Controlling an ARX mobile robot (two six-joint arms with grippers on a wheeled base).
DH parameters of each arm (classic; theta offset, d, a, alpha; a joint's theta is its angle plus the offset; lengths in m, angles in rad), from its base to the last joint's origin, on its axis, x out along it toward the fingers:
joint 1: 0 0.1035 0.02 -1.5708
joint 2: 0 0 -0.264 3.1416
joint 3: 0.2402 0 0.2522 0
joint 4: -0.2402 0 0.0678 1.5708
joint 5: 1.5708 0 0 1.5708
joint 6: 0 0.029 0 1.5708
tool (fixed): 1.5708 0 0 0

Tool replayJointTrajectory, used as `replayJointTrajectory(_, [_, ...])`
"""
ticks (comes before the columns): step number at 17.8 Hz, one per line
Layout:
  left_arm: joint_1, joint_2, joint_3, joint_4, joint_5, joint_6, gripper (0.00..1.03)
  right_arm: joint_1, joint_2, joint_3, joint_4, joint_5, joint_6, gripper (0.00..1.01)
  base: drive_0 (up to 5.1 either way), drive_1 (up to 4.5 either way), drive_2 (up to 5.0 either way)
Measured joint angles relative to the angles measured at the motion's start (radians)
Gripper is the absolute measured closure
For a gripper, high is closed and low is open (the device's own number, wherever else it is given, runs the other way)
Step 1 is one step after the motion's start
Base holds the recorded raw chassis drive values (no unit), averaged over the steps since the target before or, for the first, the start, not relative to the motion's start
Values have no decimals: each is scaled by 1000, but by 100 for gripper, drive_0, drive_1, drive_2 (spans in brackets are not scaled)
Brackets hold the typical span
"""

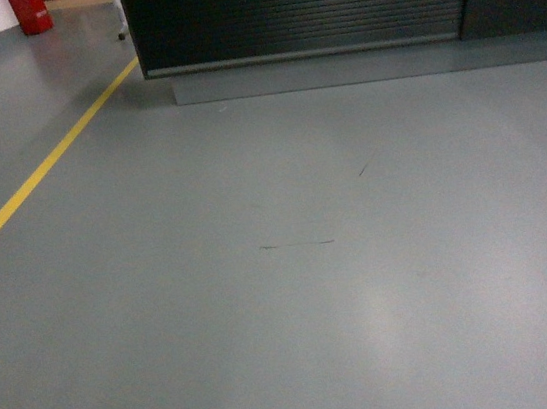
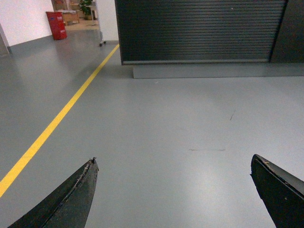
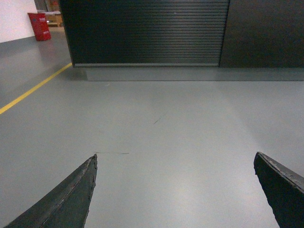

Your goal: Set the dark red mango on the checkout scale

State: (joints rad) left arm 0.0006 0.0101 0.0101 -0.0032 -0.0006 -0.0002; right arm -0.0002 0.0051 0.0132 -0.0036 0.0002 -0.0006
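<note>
Both grippers, left (image 2: pixel 173 190) and right (image 3: pixel 175 190), gape empty over bare floor (image 1: pixel 295 292), the checkout (image 1: pixel 298 5) lies straight ahead, well apart, equally near either arm; mango and scale unseen

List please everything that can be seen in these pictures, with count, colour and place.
Dark ribbed slatted checkout counter: one, black-brown, far ahead, on a grey plinth.
Painted floor line: one, yellow, running diagonally at left.
Red container: one, red, far left corner.
Smooth floor: grey, with thin dark scuff marks.
Mango and scale: not in view.
Left gripper: black jaws wide apart, empty.
Right gripper: black jaws wide apart, empty.
</note>
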Motion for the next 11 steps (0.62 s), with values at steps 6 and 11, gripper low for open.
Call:
replayJointTrajectory(6, [0, 0, 0, 0, 0, 0, 5, 0, 0, 0, 0, 0, 0, 3, 0, 0, 0])
replayJointTrajectory(11, [0, 0, 0, 0, 0, 0, 5, 0, 0, 0, 0, 0, 0, 3, 0, 0, 0])
